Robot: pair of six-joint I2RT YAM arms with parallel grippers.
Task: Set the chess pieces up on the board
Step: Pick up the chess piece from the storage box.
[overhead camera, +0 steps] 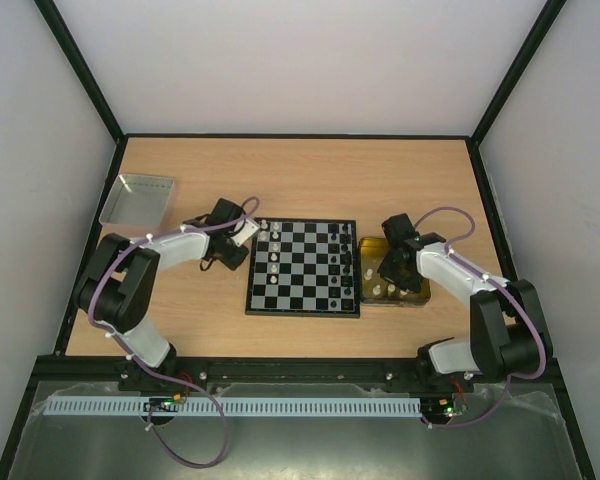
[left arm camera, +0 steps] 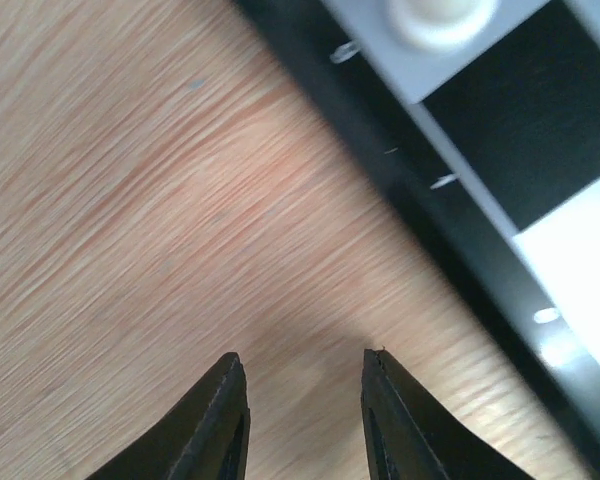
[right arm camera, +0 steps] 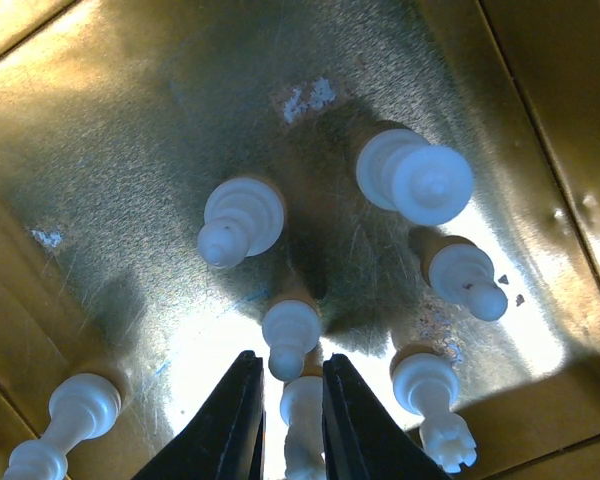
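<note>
The board (overhead camera: 303, 268) lies mid-table, with white chess pieces (overhead camera: 264, 248) along its left side and black ones (overhead camera: 346, 262) along its right. My left gripper (overhead camera: 248, 231) hovers at the board's far-left corner. In the left wrist view its fingers (left arm camera: 227, 410) stand open over bare wood beside the board's black border (left arm camera: 450, 240), with nothing between them; one white piece (left arm camera: 440, 15) shows on an edge square. My right gripper (right arm camera: 290, 356) is down in the yellow tray (right arm camera: 130, 120), partly open around a white chess piece (right arm camera: 305, 425). Another white piece (right arm camera: 291, 330) stands just ahead of the fingertips.
Several more white pieces (right arm camera: 417, 178) stand around in the yellow tray (overhead camera: 412, 298), right of the board. A grey metal tray (overhead camera: 138, 198) sits at the far left. Black frame rails and white walls bound the table.
</note>
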